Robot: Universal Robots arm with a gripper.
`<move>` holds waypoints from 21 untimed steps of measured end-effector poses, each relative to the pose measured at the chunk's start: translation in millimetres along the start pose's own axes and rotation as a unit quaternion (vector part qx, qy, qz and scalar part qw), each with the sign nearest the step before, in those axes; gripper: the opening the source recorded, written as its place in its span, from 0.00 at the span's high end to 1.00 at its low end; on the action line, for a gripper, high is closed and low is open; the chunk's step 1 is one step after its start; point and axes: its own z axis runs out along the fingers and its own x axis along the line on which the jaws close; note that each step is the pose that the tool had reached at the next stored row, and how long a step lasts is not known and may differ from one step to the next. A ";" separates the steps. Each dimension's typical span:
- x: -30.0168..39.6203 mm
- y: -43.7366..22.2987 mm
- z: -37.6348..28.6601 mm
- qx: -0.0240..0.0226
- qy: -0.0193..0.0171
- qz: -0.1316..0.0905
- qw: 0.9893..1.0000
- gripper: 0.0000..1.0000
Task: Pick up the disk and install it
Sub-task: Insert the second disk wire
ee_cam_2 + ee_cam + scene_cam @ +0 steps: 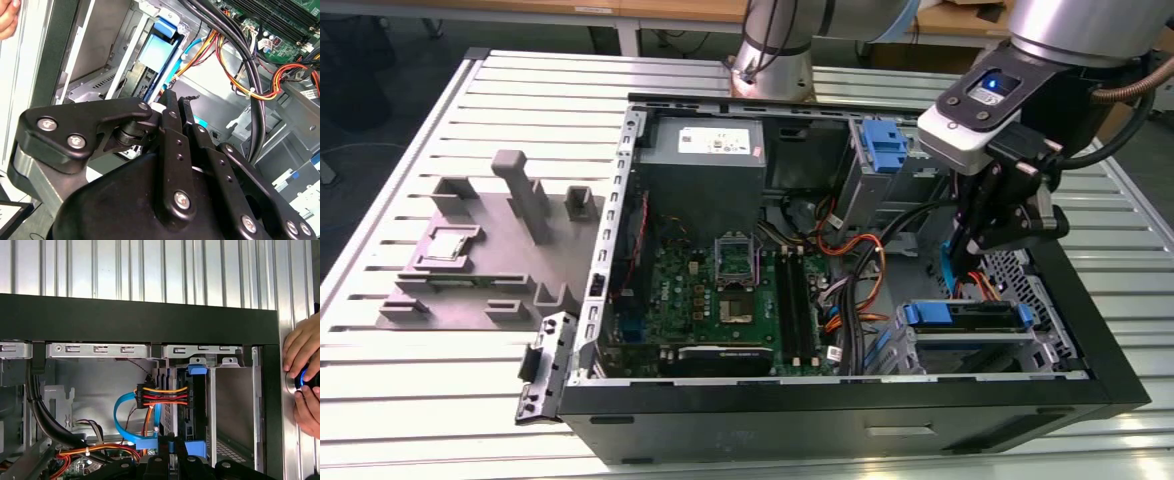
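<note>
Disk [969, 318] looks already seated in its bay at the case's front corner on the exterior view's right, gripper [987, 262] hanging just above it with fingers pressed together on nothing, so I'd guess install is basically wrapping up.

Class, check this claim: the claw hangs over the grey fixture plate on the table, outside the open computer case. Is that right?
No. The exterior view shows the claw hanging inside the open computer case, near the drive bay; the grey fixture plate lies outside, toward that view's left.
</note>
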 end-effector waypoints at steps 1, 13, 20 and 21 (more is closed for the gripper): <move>-0.4 0.0 0.1 0.000 0.001 0.000 1.000 0.84; -14.2 -0.8 3.0 -0.006 0.040 0.002 0.999 0.84; -21.9 -2.2 4.7 -0.016 0.053 0.004 0.998 0.84; -23.7 -2.1 5.2 -0.016 0.057 0.005 0.998 0.84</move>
